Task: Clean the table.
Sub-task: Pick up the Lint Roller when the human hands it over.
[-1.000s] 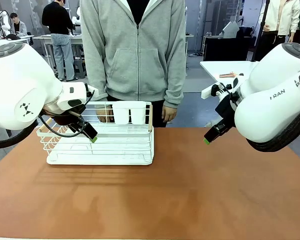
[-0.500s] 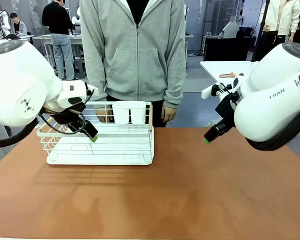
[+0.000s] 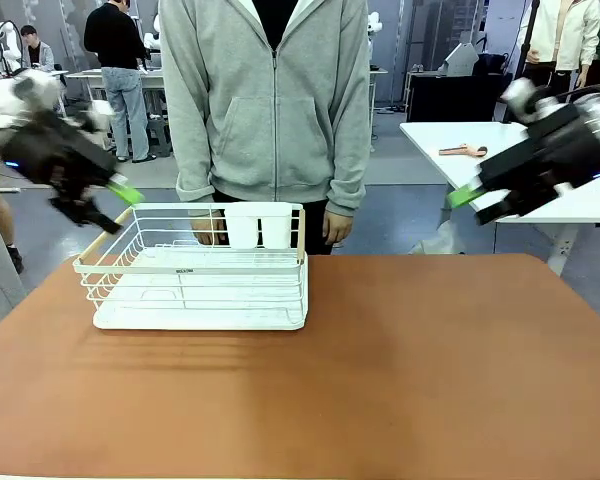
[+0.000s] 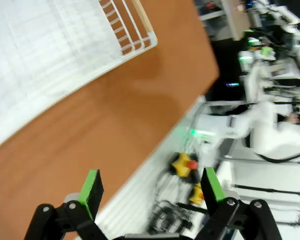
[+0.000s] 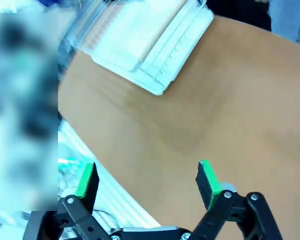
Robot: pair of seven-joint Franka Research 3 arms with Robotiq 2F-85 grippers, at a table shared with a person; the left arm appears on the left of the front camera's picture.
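1. The large rectangular table (image 3: 400, 380), with its matte reddish-brown top, spreads beneath both arms. I judge it heavy, rigid and smooth: a surface to clear or wipe, not something to grip.
2. On it, toward ten o'clock, sits a white wire dish rack (image 3: 200, 290), seemingly empty. I judge it light, stiff and apt to slide. The pale bar handles (image 3: 104, 242) at its nine and three o'clock ends look the best hold.
3. My left gripper (image 4: 152, 184) hovers high at nine o'clock, jaws spread wide, holding nothing.
4. My right gripper (image 5: 146, 176) hovers high at two o'clock, jaws equally wide, empty.
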